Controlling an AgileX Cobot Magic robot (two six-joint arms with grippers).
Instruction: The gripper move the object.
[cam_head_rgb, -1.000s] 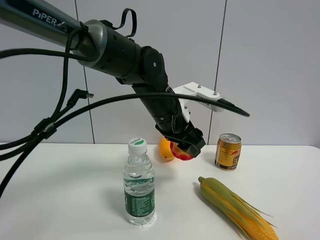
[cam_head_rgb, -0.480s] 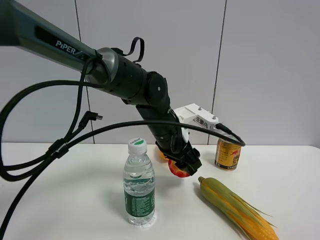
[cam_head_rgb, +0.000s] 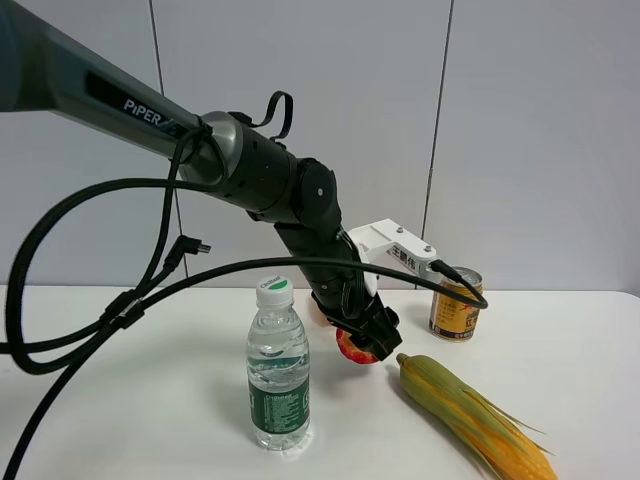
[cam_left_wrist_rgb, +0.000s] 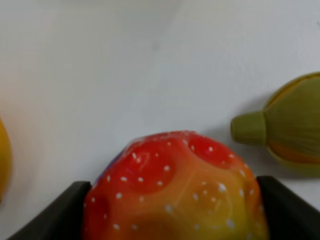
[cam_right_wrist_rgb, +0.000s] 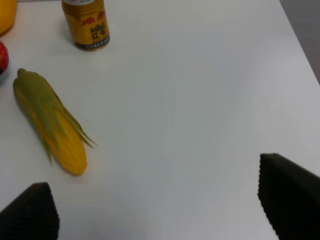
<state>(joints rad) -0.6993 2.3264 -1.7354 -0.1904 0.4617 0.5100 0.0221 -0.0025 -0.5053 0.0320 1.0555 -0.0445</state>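
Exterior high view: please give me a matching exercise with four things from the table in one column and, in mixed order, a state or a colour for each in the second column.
Column 1
1. apple
2. water bottle
3. corn
4. can

Column 2
A. stands upright, gold-coloured, behind the corn
B. held between the fingers of the left gripper
C. lies on its side, green husk with a yellow end
D. stands upright, clear, with a green label

Pairs: 1-B, 2-D, 3-C, 4-A
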